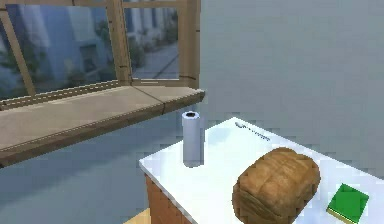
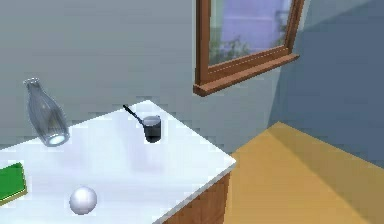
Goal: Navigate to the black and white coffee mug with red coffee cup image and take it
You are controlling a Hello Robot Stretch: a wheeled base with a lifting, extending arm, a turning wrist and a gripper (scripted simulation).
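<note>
One small dark mug [image 2: 152, 128] is standing upright on the white bench [image 2: 190, 160] in the arm side view, near the far edge by the grey wall. I am taking it for the task's mug, though any picture printed on it is too small for me to make out. How the claw is standing I cannot tell, so I am not able to place the mug against it.

I am judging the mug as light, stiff, glazed and so slippery, and likely to break if it drops to the floor [image 2: 300, 170]. A thin dark stick [image 2: 132, 112] is slanting off its rim toward the view's left. Whether that is a spoon or something else I cannot say, so I am planning to take hold across the round body, low enough not to tip it.

Room for moving is looking good: bare bench is lying all round the mug, and the glass bottle [image 2: 45, 112] and white ball [image 2: 83, 200] are sitting well apart from it. The bench's edges are running near the mug on two sides, so any outward nudge is risking a fall.
</note>
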